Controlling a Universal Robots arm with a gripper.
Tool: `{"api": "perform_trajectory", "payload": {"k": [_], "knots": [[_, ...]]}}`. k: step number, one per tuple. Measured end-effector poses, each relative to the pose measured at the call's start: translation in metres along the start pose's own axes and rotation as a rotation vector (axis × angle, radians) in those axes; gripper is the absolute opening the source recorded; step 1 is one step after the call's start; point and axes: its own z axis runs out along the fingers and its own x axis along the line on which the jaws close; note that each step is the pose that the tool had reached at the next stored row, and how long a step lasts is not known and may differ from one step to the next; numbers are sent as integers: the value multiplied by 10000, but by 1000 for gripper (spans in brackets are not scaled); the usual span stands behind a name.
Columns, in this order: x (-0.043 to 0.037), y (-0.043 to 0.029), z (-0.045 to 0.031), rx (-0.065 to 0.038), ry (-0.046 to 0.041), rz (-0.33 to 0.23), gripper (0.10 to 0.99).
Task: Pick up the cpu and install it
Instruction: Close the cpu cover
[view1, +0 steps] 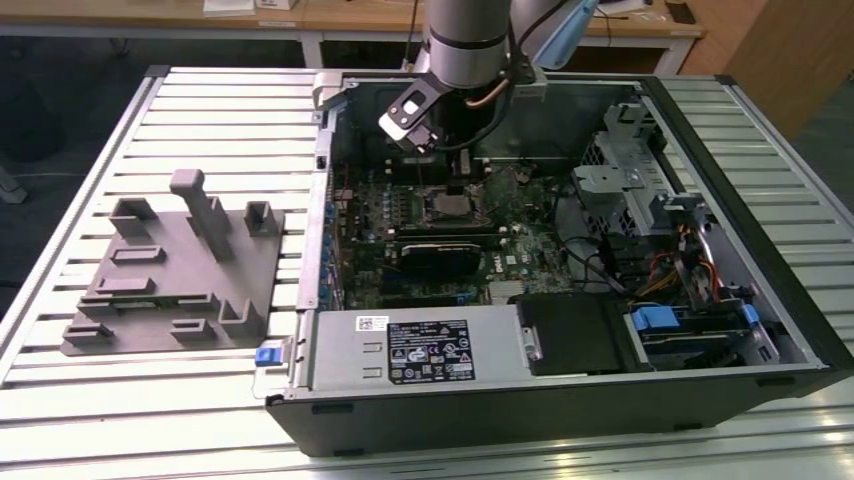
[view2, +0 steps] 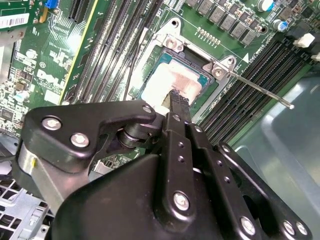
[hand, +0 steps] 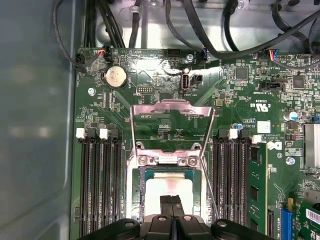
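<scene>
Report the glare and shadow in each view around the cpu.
Exterior view: the case interior is dim beside the bright table slats. First wrist view: glare washes the cpu face pale at the tip of the hand. Second wrist view: the dark hand blocks the foreground, light glinting off its screws; the cpu glares too.

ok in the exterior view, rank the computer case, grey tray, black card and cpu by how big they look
Largest to smallest:
1. computer case
2. grey tray
3. black card
4. cpu
No close calls.
</scene>
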Motion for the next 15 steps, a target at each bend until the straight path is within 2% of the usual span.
{"api": "perform_trajectory", "payload": {"k": [15], "knots": [[-1, 3, -86, 1, -1, 0, 106]]}}
